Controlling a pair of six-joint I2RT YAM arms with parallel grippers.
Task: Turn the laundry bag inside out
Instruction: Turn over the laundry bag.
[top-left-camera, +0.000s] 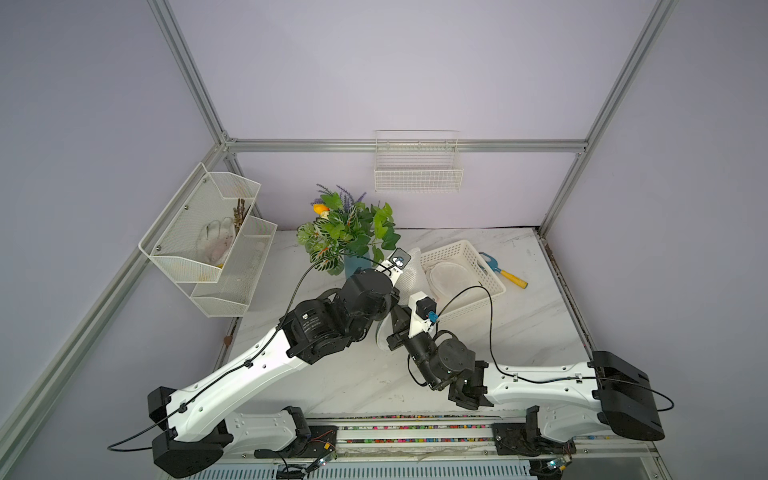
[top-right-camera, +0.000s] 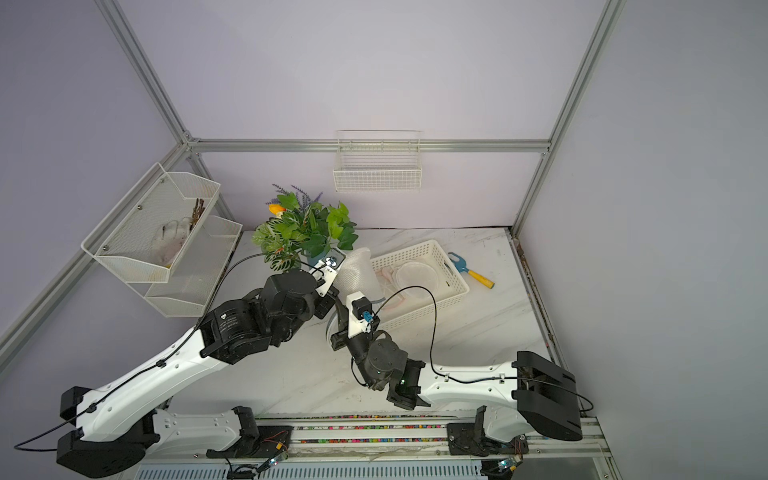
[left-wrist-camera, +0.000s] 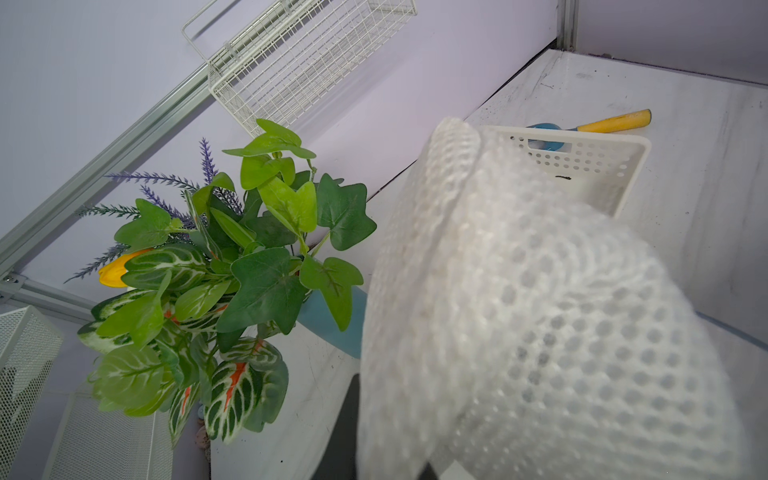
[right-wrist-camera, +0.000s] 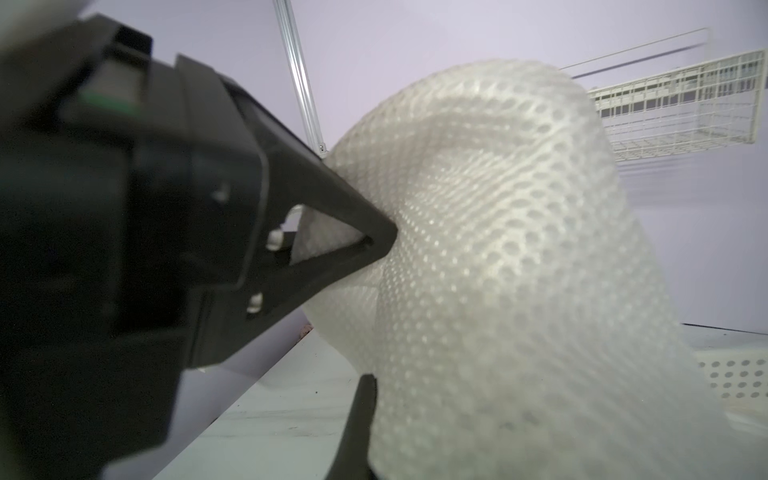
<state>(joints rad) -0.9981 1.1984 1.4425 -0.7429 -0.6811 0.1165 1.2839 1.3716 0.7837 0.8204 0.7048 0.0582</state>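
Close to the lens, black left gripper (right-wrist-camera: 388, 239) nosing into the laundry bag (right-wrist-camera: 498, 249), jaws masked by mesh: cannot tell their gap. Right gripper (right-wrist-camera: 365, 388) jaws closed tight on mesh lower down, probably anchoring it for the push-through. Up off the desk (top-left-camera: 519, 332), long axis slanting toward the back wall, rounded end uppermost.
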